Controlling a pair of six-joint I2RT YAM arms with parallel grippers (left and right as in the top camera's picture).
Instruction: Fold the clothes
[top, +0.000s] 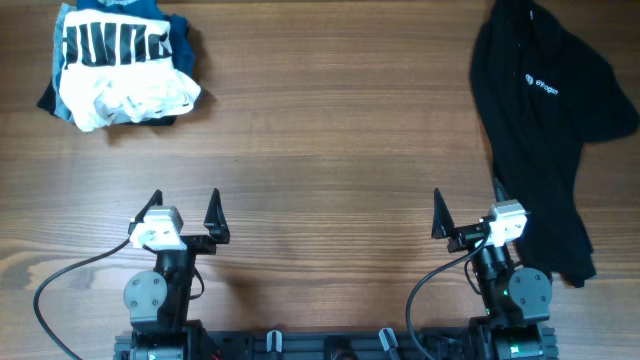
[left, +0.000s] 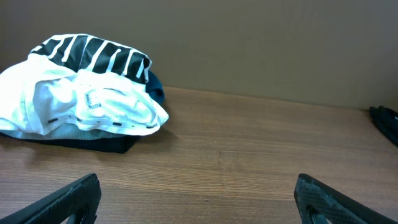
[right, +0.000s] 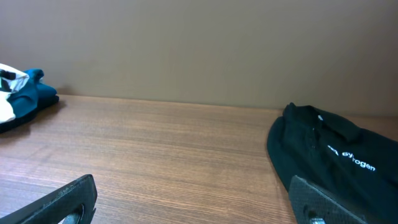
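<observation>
Right now both pairs of jaws are resting spread wide and empty at the near edge of the surface (top: 330, 150). The black shirt (top: 545, 110) is lying crumpled at the far right, its edge trailing down just beside the right jaws. The pile (top: 120, 65) of blue and white clothes is sitting at the far left, well ahead of the left jaws.

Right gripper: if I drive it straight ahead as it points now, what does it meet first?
Probably the black shirt, lying just ahead on the outer side of the right gripper. Between its open jaws the middle line runs over bare table. Depth is hard to judge.
</observation>
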